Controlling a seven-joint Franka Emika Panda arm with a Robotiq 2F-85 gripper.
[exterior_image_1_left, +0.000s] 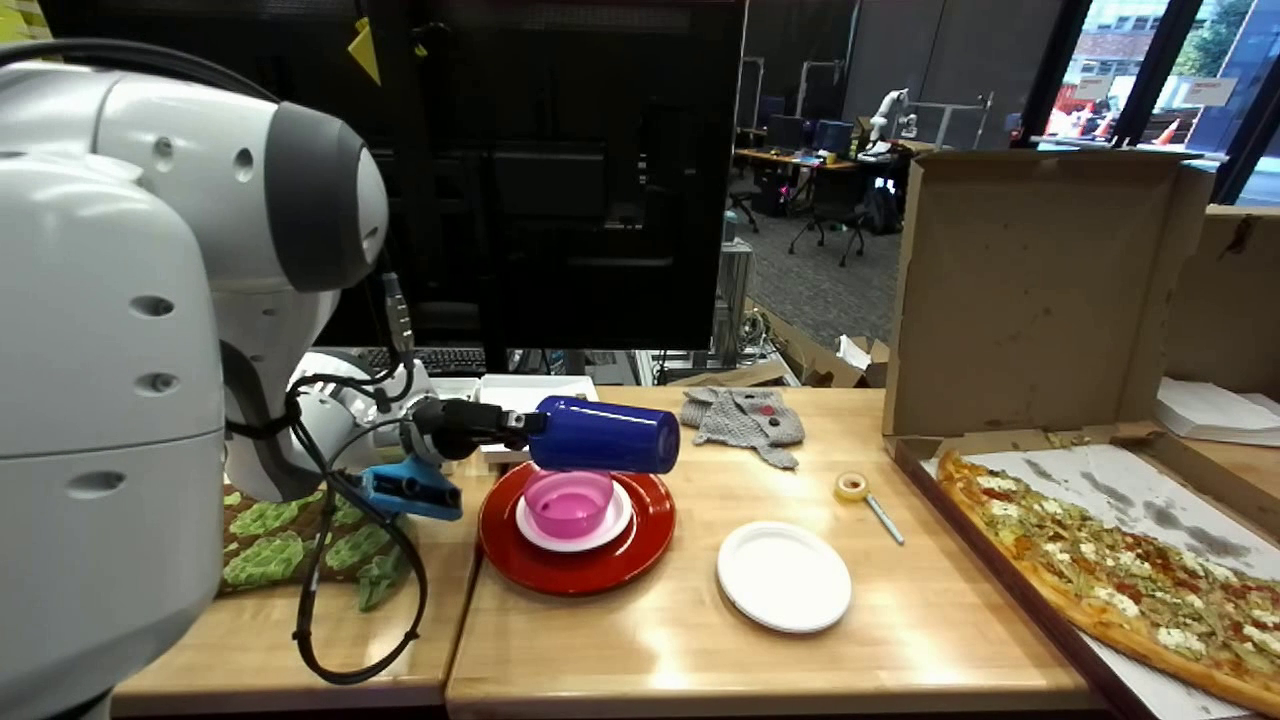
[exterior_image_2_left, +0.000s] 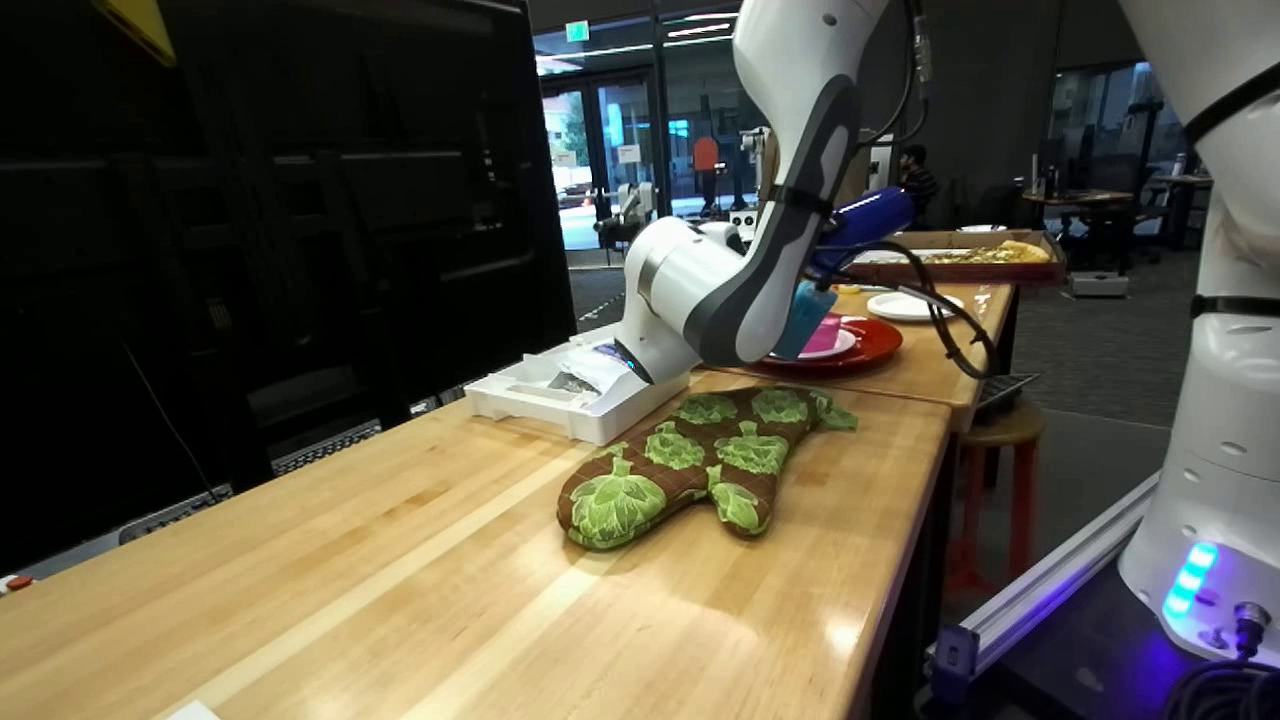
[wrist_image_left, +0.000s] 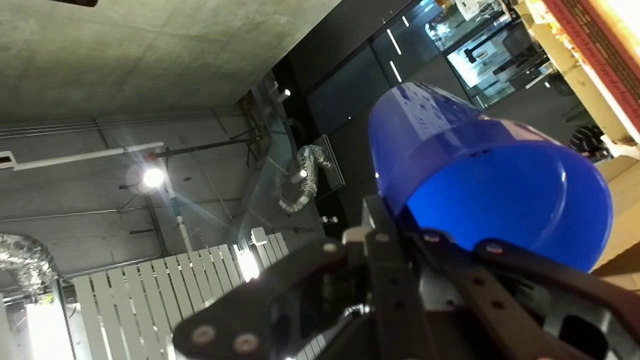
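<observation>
My gripper (exterior_image_1_left: 524, 428) is shut on the wall of a blue cup (exterior_image_1_left: 605, 435) near its rim. One finger is inside the cup and one outside, as the wrist view shows at the fingertips (wrist_image_left: 392, 215). The cup (wrist_image_left: 510, 195) lies sideways in the air, its mouth towards the gripper; its inside looks empty. It also shows in an exterior view (exterior_image_2_left: 870, 220), partly behind the arm. Below it, a pink bowl (exterior_image_1_left: 567, 507) stands on a small white plate (exterior_image_1_left: 605, 535) on a large red plate (exterior_image_1_left: 645, 555). The cup overlaps the bowl's far edge in that view.
White plates (exterior_image_1_left: 785, 577) lie right of the red plate. Behind them are a tape roll (exterior_image_1_left: 851, 486), a marker (exterior_image_1_left: 885, 520) and a grey knitted piece (exterior_image_1_left: 745, 418). An open pizza box (exterior_image_1_left: 1040, 300) holds pizza (exterior_image_1_left: 1090, 570). An oven mitt (exterior_image_2_left: 690, 460) and white tray (exterior_image_2_left: 610, 420) lie beneath the arm.
</observation>
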